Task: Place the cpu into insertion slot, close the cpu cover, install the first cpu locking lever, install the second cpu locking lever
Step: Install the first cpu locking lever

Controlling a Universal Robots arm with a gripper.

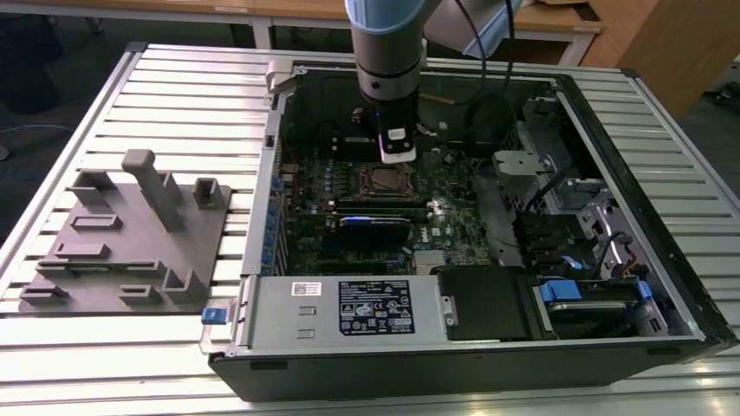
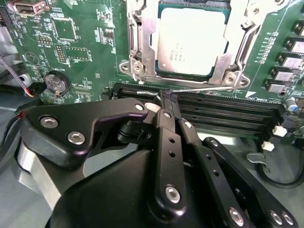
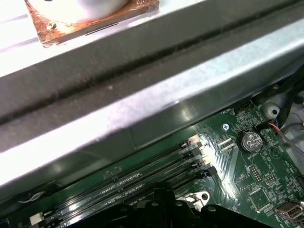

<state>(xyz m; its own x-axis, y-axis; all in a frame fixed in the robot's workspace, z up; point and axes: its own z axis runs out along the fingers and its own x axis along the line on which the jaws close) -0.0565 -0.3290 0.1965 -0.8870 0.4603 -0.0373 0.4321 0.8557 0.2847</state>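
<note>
Table of pale slatted metal (image 1: 139, 95) carries an open black computer case (image 1: 486, 368) and a grey moulded fixture (image 1: 116, 260). The fixture is well apart from the jaws, toward the exterior view's left. A grey-and-blue robot arm (image 1: 387, 52) reaches down into the case and holds the jaws low over a green circuit board (image 2: 85, 42).

Long narrow black memory slots (image 2: 223, 111) lie right beside the jaw tips. Just beyond the tips is the small square insertion slot (image 1: 366, 181). The thin silver metal cpu cover (image 2: 228, 52) lies flat over it, and its window frames the flat silver-grey square cpu (image 2: 190, 40) seated inside.

The jaws are closed together. Their tips meet a thin silver wire lever (image 2: 213, 88) running between slot and memory slots, but they do not pinch it. A round coin battery (image 2: 54, 81) sits off to one side of the jaws.
</note>
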